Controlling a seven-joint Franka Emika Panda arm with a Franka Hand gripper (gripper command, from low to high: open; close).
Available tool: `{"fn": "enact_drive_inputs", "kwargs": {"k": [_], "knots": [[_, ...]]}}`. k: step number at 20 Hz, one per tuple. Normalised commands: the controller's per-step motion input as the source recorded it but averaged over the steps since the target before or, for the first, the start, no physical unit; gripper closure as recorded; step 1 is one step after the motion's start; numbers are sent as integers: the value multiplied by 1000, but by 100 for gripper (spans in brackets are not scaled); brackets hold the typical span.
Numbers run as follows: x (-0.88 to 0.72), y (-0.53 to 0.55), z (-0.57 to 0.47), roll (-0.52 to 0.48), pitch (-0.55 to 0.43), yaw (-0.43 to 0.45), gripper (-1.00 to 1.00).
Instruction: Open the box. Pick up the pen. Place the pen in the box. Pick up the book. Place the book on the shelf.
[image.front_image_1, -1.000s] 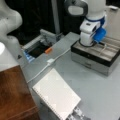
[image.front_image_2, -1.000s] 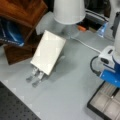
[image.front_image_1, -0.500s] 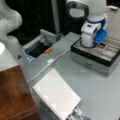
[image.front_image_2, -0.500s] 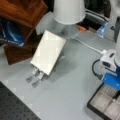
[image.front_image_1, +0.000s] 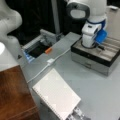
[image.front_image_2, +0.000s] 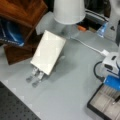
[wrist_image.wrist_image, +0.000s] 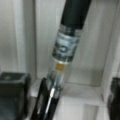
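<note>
Both front views are soft and blocky, w/ edges smeared and fine detail lost. Light is even, from above; the grey table (image.front_image_1: 100, 90) reads mid-bright, no hard glare. Backgrnd at a front view's top is near black. The book (image.front_image_2: 48, 52) is the brightest patch and throws a soft shadow toward a front view's right and bottom. The shelf (image.front_image_1: 13, 95) shows a dull sheen. The white lamp shade (image.front_image_2: 68, 11) looks nearly blown out. Wrist view is very close and blurred: the pen (wrist_image.wrist_image: 63, 57) is smeared, w/ a thin highlight streak low on its barrel; the box (wrist_image.wrist_image: 90, 40) lining is pale and washed; dark tool fingers (wrist_image.wrist_image: 12, 95) at the bottom corners are out of focus.
</note>
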Motion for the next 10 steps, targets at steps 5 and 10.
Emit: {"fn": "enact_drive_inputs", "kwargs": {"k": [5,10], "knots": [[76,68,-17,-199,-35,10,-100],[61,27,33,-195,-14,27,-100]]}}
